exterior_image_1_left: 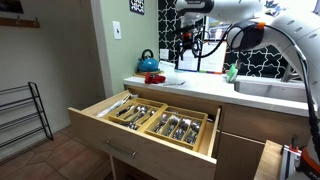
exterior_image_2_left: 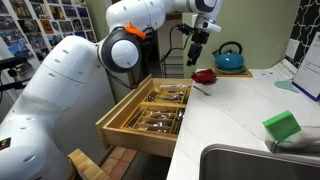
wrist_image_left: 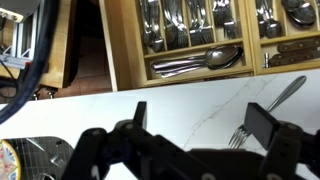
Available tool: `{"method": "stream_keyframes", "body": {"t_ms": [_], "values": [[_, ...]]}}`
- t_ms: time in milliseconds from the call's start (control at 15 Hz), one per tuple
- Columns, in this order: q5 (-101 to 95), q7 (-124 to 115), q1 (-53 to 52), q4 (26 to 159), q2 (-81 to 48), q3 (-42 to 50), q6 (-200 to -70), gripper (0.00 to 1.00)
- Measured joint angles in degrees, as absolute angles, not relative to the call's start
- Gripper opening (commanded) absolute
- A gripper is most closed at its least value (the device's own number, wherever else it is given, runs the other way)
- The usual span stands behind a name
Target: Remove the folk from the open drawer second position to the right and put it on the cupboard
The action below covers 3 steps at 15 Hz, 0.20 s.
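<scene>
The fork (wrist_image_left: 268,108) lies flat on the white countertop (wrist_image_left: 170,105), tines toward the camera, just inside the right finger in the wrist view. It shows as a thin dark line on the counter in an exterior view (exterior_image_2_left: 200,90). My gripper (wrist_image_left: 200,125) is open and empty, hovering above the counter with the fork beside one finger; it also shows in both exterior views (exterior_image_1_left: 188,45) (exterior_image_2_left: 196,55). The open wooden drawer (exterior_image_1_left: 150,120) (exterior_image_2_left: 150,110) (wrist_image_left: 190,40), with several compartments of cutlery, stands out below the counter edge.
A blue kettle (exterior_image_1_left: 148,63) (exterior_image_2_left: 228,57) and a crumpled red cloth are at the back of the counter. A green sponge (exterior_image_2_left: 283,126) lies by the sink (exterior_image_2_left: 250,165). A wire rack (exterior_image_1_left: 20,110) stands on the floor.
</scene>
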State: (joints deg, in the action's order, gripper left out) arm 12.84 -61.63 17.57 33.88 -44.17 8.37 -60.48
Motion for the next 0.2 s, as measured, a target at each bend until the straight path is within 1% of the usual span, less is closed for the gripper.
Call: {"method": "stream_keyframes", "body": {"t_ms": [200], "values": [[9.6,-56.0,16.0,35.5,-41.7,8.7,-58.6,1.00]]}}
